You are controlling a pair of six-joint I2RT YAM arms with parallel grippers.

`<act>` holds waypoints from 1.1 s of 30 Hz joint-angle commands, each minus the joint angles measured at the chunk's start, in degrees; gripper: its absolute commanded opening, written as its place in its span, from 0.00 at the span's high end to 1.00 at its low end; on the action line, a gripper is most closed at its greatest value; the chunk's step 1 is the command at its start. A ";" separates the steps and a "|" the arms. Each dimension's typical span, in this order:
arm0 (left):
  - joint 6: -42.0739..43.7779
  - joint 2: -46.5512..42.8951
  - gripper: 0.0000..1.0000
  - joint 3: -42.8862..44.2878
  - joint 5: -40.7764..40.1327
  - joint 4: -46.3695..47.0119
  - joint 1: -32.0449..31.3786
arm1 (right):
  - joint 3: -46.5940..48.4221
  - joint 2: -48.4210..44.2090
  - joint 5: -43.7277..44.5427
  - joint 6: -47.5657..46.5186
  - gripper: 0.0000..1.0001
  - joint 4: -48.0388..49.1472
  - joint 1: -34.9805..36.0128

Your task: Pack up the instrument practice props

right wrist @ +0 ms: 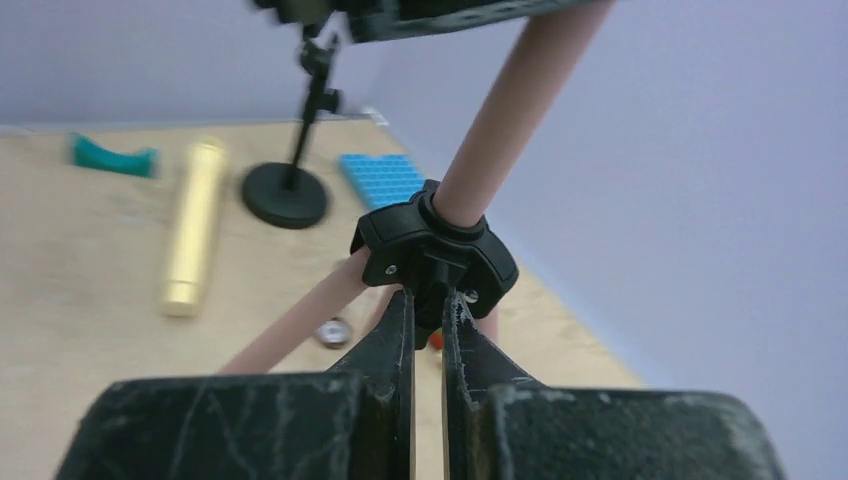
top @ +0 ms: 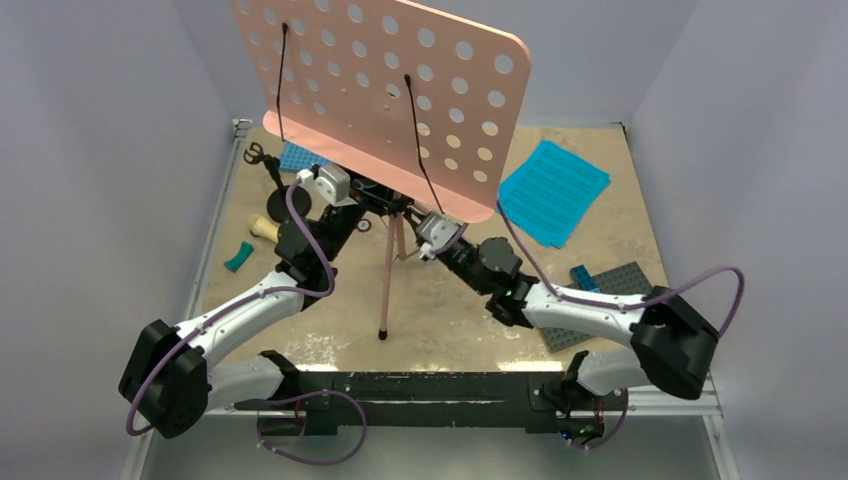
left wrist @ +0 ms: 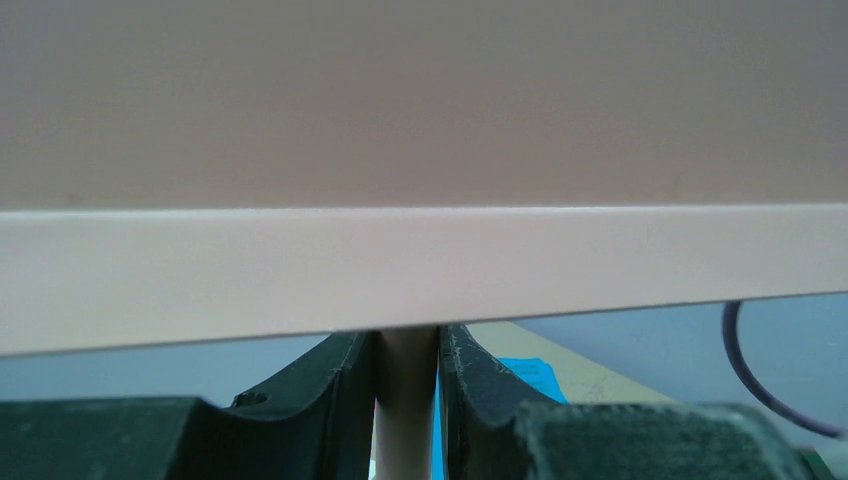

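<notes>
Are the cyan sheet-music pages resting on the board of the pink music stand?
No, the cyan pages lie flat on the table, right of the pink music stand.

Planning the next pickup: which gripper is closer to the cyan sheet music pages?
Right. The right gripper, at the music stand's hub, is left of the cyan pages; the left gripper, on its pole, is farther left.
</notes>
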 commanded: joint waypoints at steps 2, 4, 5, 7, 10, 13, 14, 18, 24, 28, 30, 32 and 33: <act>-3.94 1.96 1.00 -2.53 4.56 -7.80 -1.24 | -4.05 9.00 20.36 -39.41 1.00 19.84 3.89; -4.06 2.01 1.00 -2.67 4.29 -7.71 -1.29 | -4.97 10.01 21.65 -43.89 1.00 23.66 4.40; -4.08 2.03 1.00 -2.78 4.30 -7.73 -1.26 | -5.39 10.69 21.98 -46.60 1.00 25.54 4.74; -4.21 2.22 1.00 -2.94 4.16 -7.77 -1.24 | -6.01 12.36 22.72 -53.07 1.00 30.50 5.49; -4.26 2.30 1.00 -2.97 4.04 -8.06 -1.26 | -4.97 14.65 23.70 -62.52 1.00 36.19 6.67; -3.96 2.06 1.00 -2.88 3.96 -8.46 -1.28 | -4.09 15.24 24.20 -66.27 1.00 39.26 7.12; -3.77 1.85 1.00 -2.88 3.87 -8.59 -1.25 | -3.98 14.87 24.53 -66.50 1.00 39.52 7.25; -3.29 1.46 1.00 -3.01 3.67 -8.74 -1.31 | -3.38 11.49 28.61 -62.18 0.92 35.87 8.56; -4.23 1.66 1.00 -1.57 2.58 -11.15 -1.30 | -1.13 -3.71 38.46 -31.57 0.18 0.46 13.30; -4.30 1.38 1.00 -1.15 1.80 -11.60 -1.27 | 1.84 -9.78 33.63 -6.45 0.13 -26.71 14.89; -4.19 1.16 1.00 -0.91 1.67 -11.89 -1.31 | 0.82 -12.98 26.78 5.16 0.11 -34.47 14.95; -4.17 1.02 1.00 -0.68 1.46 -11.84 -1.24 | -2.54 -15.33 20.27 12.91 0.11 -35.87 14.93; -4.17 0.95 1.00 -0.57 1.49 -11.87 -1.28 | -4.09 -15.91 18.19 16.01 0.11 -36.34 14.95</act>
